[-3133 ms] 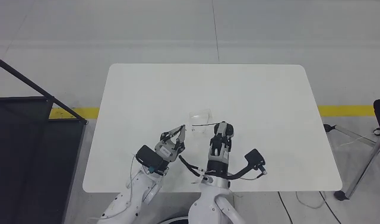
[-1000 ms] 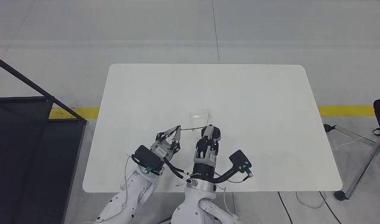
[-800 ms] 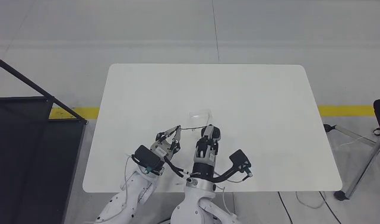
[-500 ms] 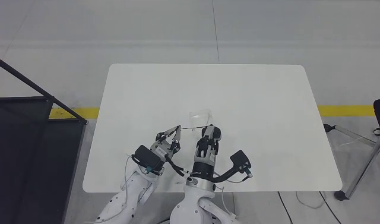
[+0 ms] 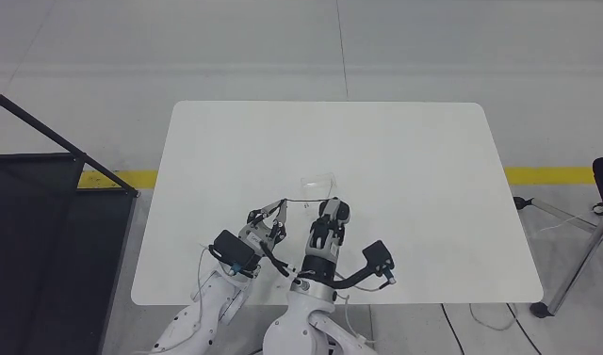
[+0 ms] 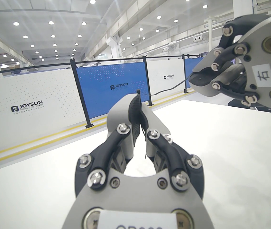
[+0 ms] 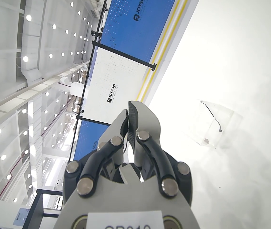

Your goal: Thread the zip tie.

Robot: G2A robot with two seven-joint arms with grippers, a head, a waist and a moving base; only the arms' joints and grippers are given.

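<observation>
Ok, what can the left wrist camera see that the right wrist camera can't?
Left wrist view: the left claw shut on the zip tie, which runs across to the right claw. Right wrist view: a clear box on the table with a thin black strip inside. Both: the table, the blue and white fence panels, and the right claw, shut.
</observation>
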